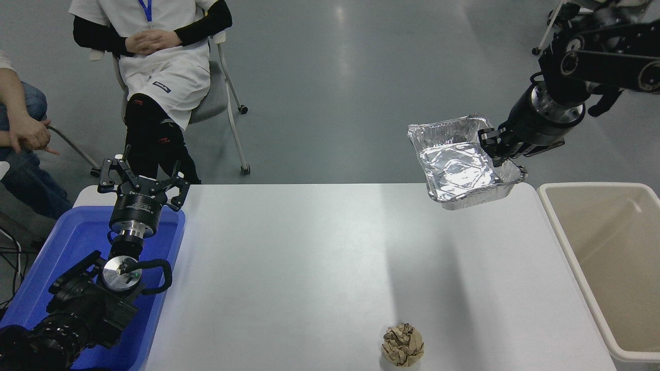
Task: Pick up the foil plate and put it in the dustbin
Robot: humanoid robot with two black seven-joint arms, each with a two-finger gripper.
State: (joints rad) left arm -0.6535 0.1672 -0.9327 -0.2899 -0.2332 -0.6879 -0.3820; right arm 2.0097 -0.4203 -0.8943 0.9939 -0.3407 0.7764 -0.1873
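A view from above a white bench (309,268). The right gripper (497,147), reaching in from the upper right, is clamped on the right rim of the foil plate (461,165) and holds it in the air, above the bench's far right corner. The plate hangs tilted, its open side facing the camera. The beige dustbin (603,247) stands just beside the bench's right edge, near the plate but not under it.

The grip takes only one thin edge, so the soft foil could bend or slip free as the arm swings. Released too soon, the plate would likely land on the bench or catch the bin's rim.

The left gripper (142,183) is parked at the lower left over a blue tub (77,242), fingers spread and empty. A brown crumpled paper ball (403,345) sits near the front edge. Two seated people (154,51) are cut off at the top left. The dustbin's right side runs out of frame, and the exact finger contact on the rim is hard to make out.
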